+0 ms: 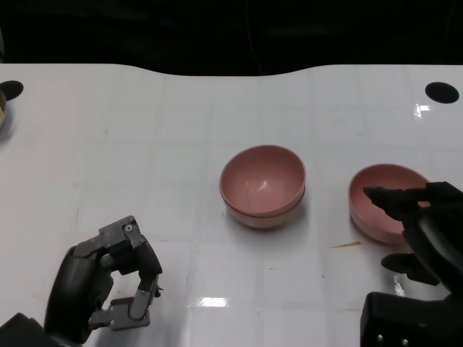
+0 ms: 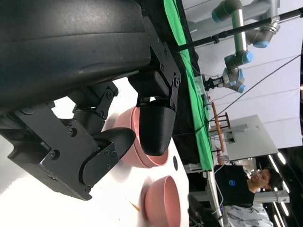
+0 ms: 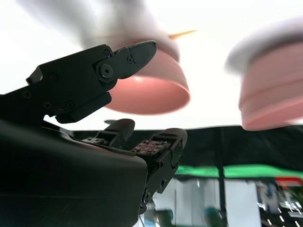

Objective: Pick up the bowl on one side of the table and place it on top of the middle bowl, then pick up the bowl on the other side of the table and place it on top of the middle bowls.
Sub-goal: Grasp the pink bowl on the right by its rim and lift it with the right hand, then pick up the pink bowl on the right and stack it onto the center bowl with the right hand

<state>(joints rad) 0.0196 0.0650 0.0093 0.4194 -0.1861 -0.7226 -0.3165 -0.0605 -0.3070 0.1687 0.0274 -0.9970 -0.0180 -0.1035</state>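
Observation:
Two pink bowls nested as one stack [image 1: 262, 186] stand at the middle of the white table [image 1: 145, 159]. A single pink bowl [image 1: 380, 199] rests on the table to their right. My right hand [image 1: 419, 231] is at that bowl's near right side, fingers spread, one reaching over the rim and another low beside the wall. The right wrist view shows this bowl [image 3: 147, 90] between the spread fingers [image 3: 118, 66], with no clear grip, and the stack [image 3: 272, 99] beyond. My left hand [image 1: 108, 282] lies at the near left, fingers curled in, holding nothing. Past it the left wrist view shows the stack [image 2: 142, 161].
A small orange scrap [image 1: 347, 244] lies on the table between the stack and the right bowl. Black round holes [image 1: 442, 92] [image 1: 11, 90] mark the far corners. A person [image 2: 241, 184] sits beyond the table, near a grey robot arm [image 2: 234, 52].

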